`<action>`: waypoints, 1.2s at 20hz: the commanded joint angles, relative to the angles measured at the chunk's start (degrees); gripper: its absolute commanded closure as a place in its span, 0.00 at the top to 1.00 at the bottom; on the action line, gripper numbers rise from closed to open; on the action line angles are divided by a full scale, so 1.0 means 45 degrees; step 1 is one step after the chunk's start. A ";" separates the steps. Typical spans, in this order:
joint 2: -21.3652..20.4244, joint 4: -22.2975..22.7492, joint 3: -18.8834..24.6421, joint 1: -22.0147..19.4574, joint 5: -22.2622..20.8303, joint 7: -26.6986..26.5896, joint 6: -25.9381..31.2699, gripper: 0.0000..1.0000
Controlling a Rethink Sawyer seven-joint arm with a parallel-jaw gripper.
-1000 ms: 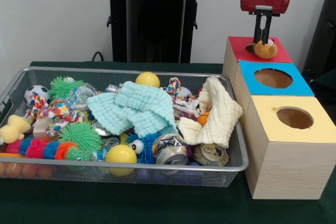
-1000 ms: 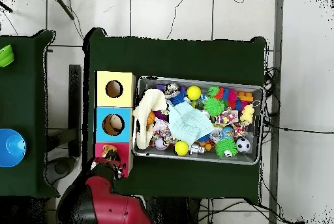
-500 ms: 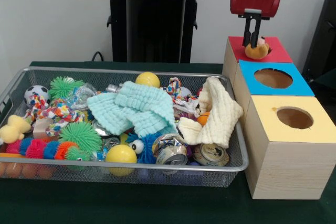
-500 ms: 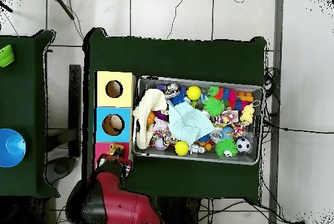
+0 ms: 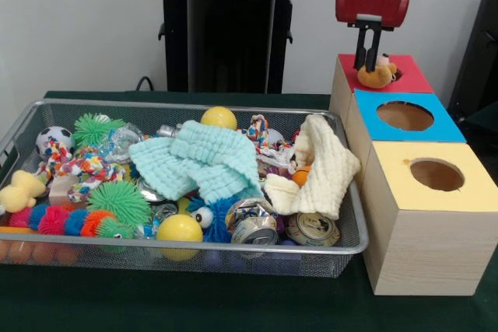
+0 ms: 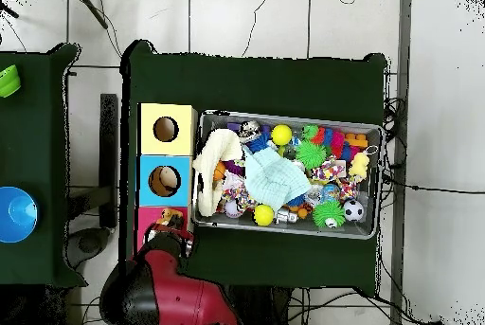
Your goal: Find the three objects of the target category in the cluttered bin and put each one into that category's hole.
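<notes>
A small orange-brown plush toy (image 5: 379, 75) lies on top of the red box (image 5: 412, 79), over its hole. My gripper (image 5: 368, 64) hangs just above and to the bin side of the toy, its tips touching the toy's upper edge. Whether it still holds the toy I cannot make out. In the overhead view the toy (image 6: 169, 215) shows on the red box (image 6: 147, 219), with the gripper (image 6: 168, 239) at the box's near edge. The wire bin (image 5: 194, 248) holds mixed clutter, with a yellow plush duck (image 5: 19, 190) at the end away from the boxes.
A blue box (image 5: 366, 106) and a yellow box (image 5: 467, 184), each with a round hole, stand in a row with the red one. In the bin lie a teal cloth (image 5: 198, 157), a cream cloth (image 5: 323, 172), yellow balls, crushed cans (image 5: 311, 227) and spiky toys.
My gripper has shifted toward the bin across the red box. The plush toy went with it but less far, and now sits on the side of the tips away from the bin instead of straight under them.
</notes>
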 commanded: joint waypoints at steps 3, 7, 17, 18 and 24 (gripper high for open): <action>0.0713 0.0309 0.0775 0.0109 -0.0188 0.2266 0.0679 0.00; 0.0657 0.0391 0.1122 -0.0025 -0.0349 0.2213 0.0833 0.00; 0.0585 0.0723 0.2130 -0.0569 -0.0786 0.2138 0.1125 0.00; 0.0497 0.0815 0.2268 -0.0648 -0.0826 0.2141 0.1261 0.00; 0.0003 0.1077 0.2578 -0.0828 -0.0813 0.2084 0.2047 0.00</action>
